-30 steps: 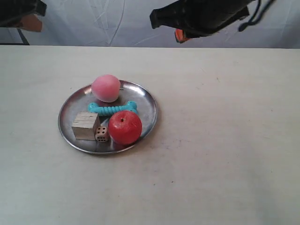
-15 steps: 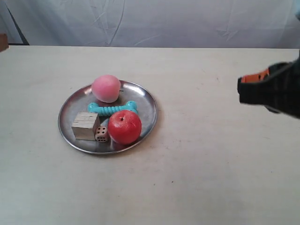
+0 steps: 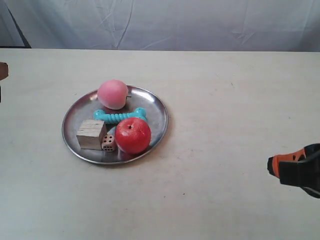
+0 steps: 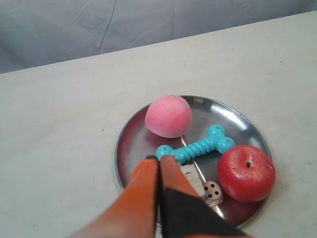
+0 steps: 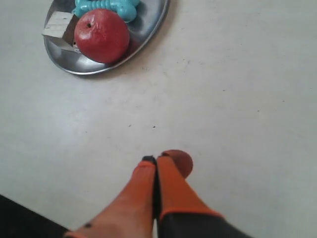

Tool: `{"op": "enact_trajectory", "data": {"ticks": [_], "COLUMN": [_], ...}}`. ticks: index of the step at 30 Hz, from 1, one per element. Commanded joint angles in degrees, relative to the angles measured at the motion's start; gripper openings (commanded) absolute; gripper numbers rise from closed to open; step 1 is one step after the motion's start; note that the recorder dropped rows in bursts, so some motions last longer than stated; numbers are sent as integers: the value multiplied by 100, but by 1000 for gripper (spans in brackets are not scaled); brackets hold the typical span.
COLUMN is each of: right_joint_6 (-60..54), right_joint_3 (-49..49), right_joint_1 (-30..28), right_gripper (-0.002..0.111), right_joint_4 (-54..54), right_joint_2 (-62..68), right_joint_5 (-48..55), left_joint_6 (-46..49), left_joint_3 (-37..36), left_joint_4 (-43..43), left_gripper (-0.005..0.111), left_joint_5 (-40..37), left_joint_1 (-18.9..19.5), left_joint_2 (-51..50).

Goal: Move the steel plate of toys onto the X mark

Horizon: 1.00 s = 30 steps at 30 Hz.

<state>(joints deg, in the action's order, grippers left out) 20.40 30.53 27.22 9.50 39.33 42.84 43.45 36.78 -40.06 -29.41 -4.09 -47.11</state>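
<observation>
The steel plate (image 3: pixel 156 106) lies left of the table's middle, and every toy is inside it: pink ball (image 3: pixel 112 94), teal bone (image 3: pixel 120 116), red apple (image 3: pixel 133 135), wooden cube (image 3: pixel 91 134) and die (image 3: pixel 108 142). In the left wrist view my left gripper (image 4: pixel 159 159) is shut and empty, held above the plate (image 4: pixel 237 118) and hiding part of the cube (image 4: pixel 190 174). My right gripper (image 5: pixel 156 159) is also shut and empty, over bare table far from the plate (image 5: pixel 157 21). It shows low at the exterior view's right (image 3: pixel 274 166). I cannot make out the X mark.
A grey cloth backdrop (image 3: pixel 165 22) hangs behind the table's far edge. A sliver of the other arm (image 3: pixel 2 71) shows at the exterior view's left edge. A reddish-brown round patch (image 5: pixel 182 162) at the right fingertip is part of the gripper's own finger.
The arm at the exterior view's right swept from the top of the picture down to the lower right. The other arm drew back to the left edge. Plate and toys stayed put.
</observation>
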Motion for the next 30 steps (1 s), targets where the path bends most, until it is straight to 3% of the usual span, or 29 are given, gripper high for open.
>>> {"op": "enact_trajectory", "data": {"ticks": [1, 4, 15, 24, 30], "right_joint_6": [-91, -91, -91, -138, -274], "right_joint_3": [-4, -4, -4, -83, -995], "right_joint_1": [21, -131, -1862, -2255, -2255], "right_gripper": [-1, -1, -1, -1, -1], "right_joint_4": [-584, -1142, -1201, -1210, -1173], "right_joint_2": [-41, -232, -2377, -3289, -3289], "right_joint_5": [28, 28, 32, -551, -1141], "left_joint_6": [18, 18, 18, 18, 18], "left_joint_3": [-18, -18, -18, -18, -18], "left_joint_4": [32, 32, 32, 32, 32], "left_gripper": [0, 0, 0, 0, 0], "left_joint_5": [42, 42, 42, 42, 42], "left_joint_1": [-16, -16, -16, -16, -16], "left_joint_2": [57, 57, 57, 57, 57]}}
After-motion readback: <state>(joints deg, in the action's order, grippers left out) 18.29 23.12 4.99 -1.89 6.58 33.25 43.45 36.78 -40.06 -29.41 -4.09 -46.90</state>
